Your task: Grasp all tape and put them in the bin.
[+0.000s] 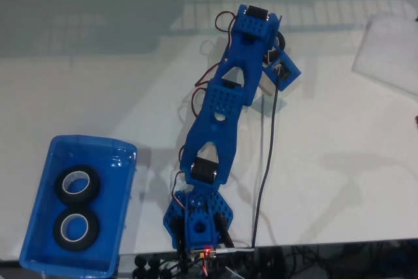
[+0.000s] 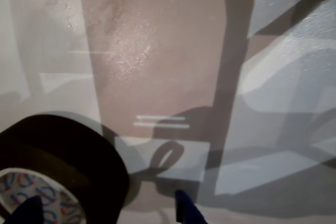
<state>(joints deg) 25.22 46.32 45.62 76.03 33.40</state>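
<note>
Just left of the claw (image 2: 105,211) in the wrist view sat the third tape (image 2: 63,161), lying on the counter (image 2: 273,129); the claw had not closed on it, and the bin (image 1: 39,181) already held two rolls

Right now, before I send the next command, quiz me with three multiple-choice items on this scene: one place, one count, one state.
1. In the fixed view, where is the bin?
A. Lower left
B. Upper right
C. Centre top

2. How many tape rolls lie in the bin?
A. None
B. Two
C. Four

3. In the wrist view, how do the gripper's fingers stand?
A. Pressed together
B. Apart
C. Clamped on the bin wall

Answers:
1 A: the bin sits at lower left.
2 B: one roll and another roll lie inside.
3 B: the gripper is open, one fingertip clear of the third roll.
</note>
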